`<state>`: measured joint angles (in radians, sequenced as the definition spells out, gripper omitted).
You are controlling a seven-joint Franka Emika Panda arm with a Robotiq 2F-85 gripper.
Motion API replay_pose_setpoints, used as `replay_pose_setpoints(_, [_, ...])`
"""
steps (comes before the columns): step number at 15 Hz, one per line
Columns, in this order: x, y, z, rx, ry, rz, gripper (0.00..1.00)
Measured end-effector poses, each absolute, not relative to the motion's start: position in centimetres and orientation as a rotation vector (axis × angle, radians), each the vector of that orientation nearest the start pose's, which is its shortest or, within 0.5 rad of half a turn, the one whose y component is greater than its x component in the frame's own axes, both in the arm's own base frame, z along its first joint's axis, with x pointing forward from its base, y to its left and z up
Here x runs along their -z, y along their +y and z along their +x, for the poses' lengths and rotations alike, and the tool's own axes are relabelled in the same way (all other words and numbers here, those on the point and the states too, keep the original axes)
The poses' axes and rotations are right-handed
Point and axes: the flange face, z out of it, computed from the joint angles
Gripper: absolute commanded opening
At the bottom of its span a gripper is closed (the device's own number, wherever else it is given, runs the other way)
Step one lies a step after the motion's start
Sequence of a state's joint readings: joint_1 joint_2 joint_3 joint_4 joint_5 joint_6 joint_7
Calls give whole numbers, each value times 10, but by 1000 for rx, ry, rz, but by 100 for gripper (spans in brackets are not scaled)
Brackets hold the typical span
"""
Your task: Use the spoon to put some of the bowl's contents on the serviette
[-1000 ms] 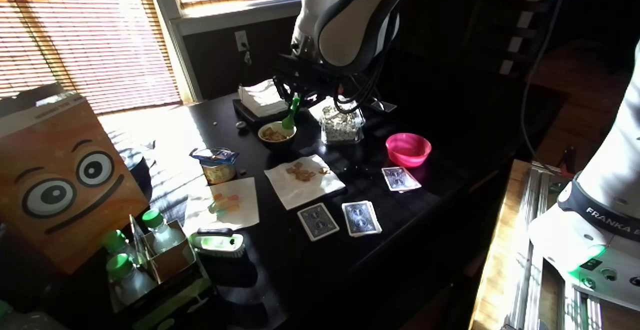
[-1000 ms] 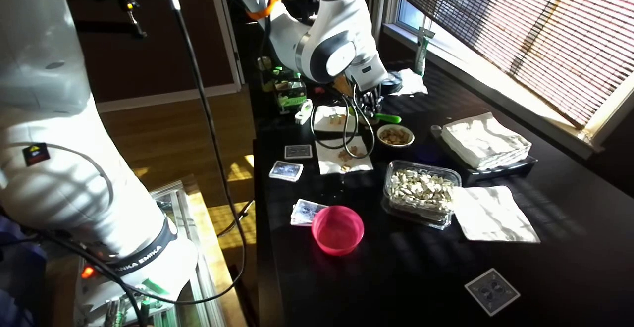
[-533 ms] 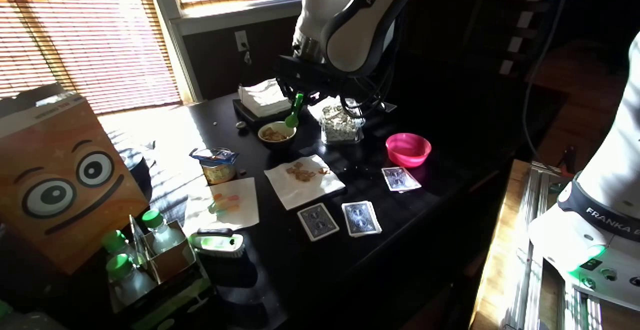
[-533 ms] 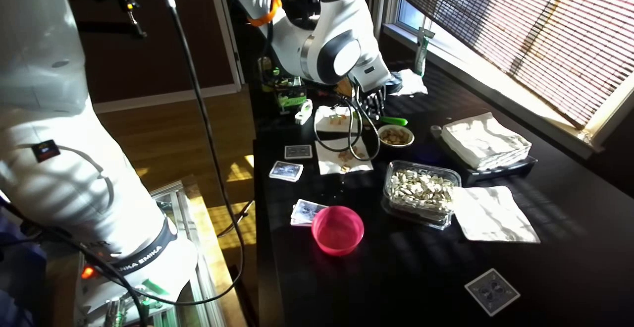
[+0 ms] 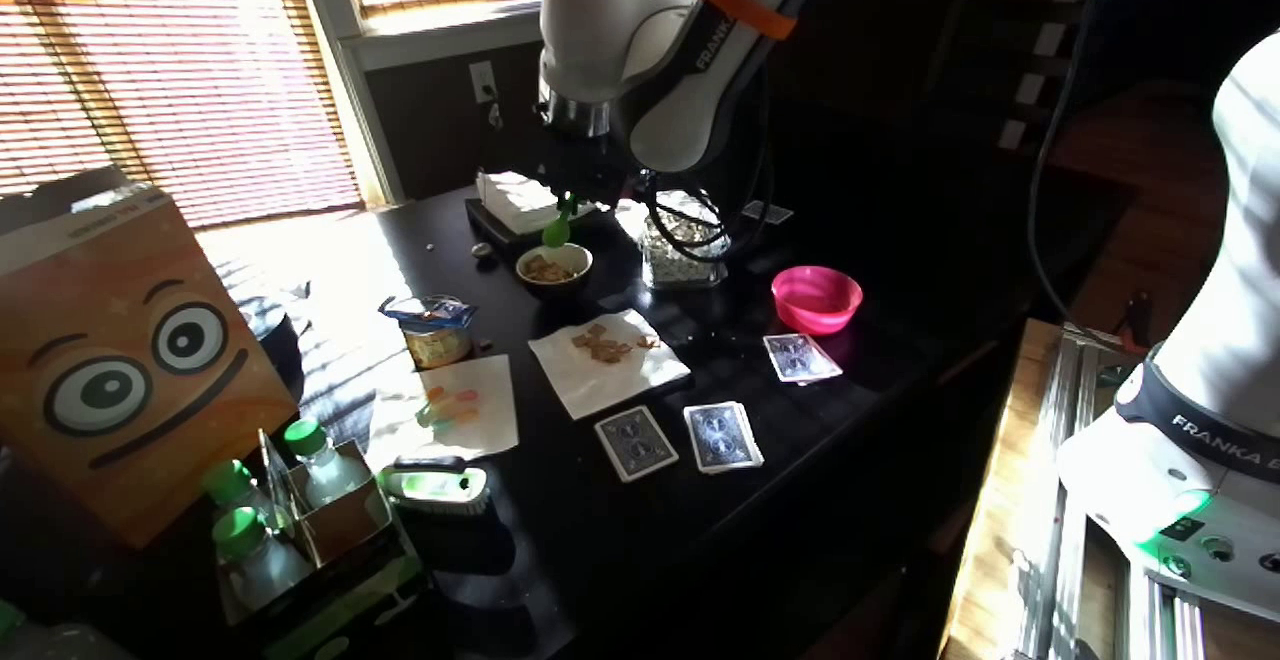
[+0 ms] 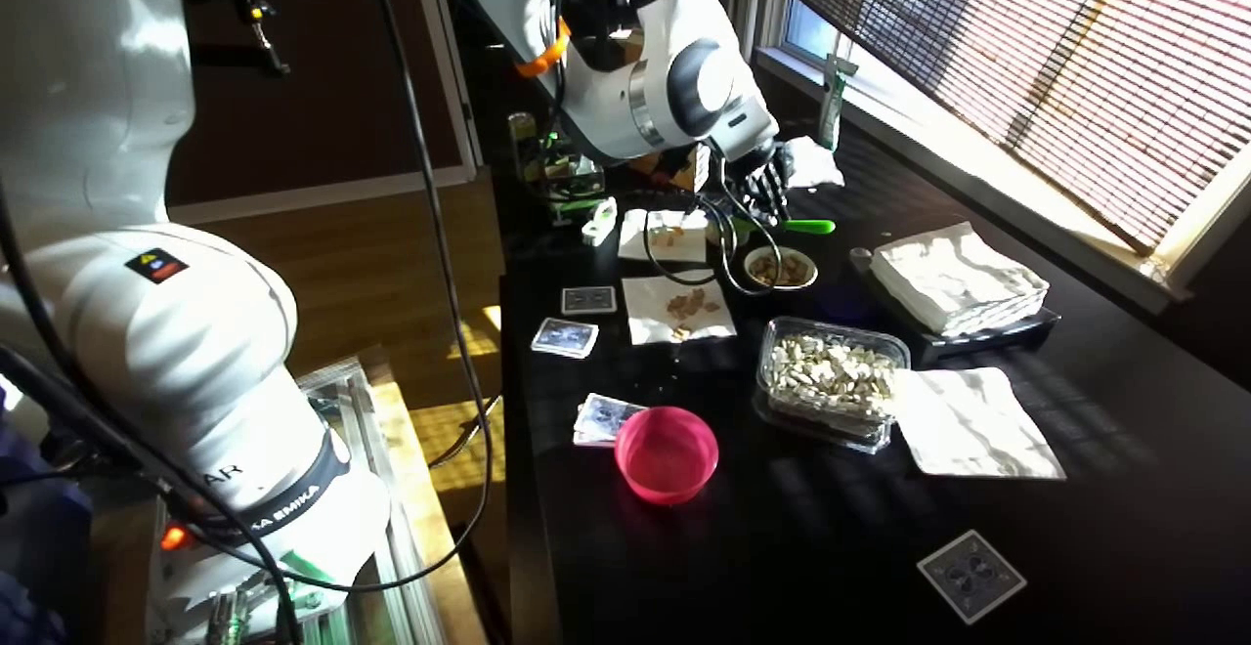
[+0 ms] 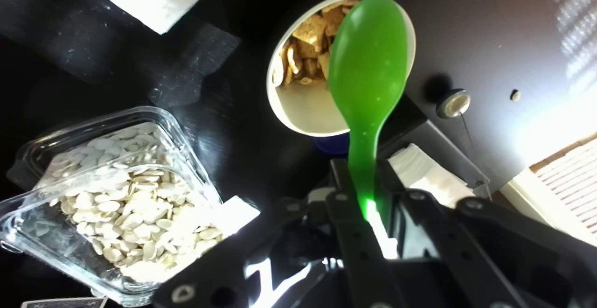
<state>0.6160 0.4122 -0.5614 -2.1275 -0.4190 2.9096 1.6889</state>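
My gripper is shut on the green spoon, with the scoop pointing away from the jaws. In an exterior view the scoop hangs just above the back of the pale bowl; in another the spoon's end sticks out from the gripper. In the wrist view the scoop covers the right part of the bowl, which holds brown pieces. No pieces show on the scoop. The white serviette lies flat in front of the bowl with brown bits on it, also seen in an exterior view.
A clear box of white seeds stands beside the bowl. A pink bowl and playing cards lie nearer the robot's base. A napkin stack sits behind. A can, bottles and a cereal box stand to one side.
The gripper and spoon have turned and shifted; the scoop has moved from the bowl's right edge to above its back edge in an exterior view. The bowl and serviette have not moved.
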Motion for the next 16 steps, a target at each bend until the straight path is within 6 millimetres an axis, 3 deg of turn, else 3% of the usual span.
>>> replay_pose_setpoints(3, [-266, 79, 613, 818, 1665, -2554, 4])
replay_pose_setpoints(16, [-227, 63, 670, 952, 1728, -2687, 4])
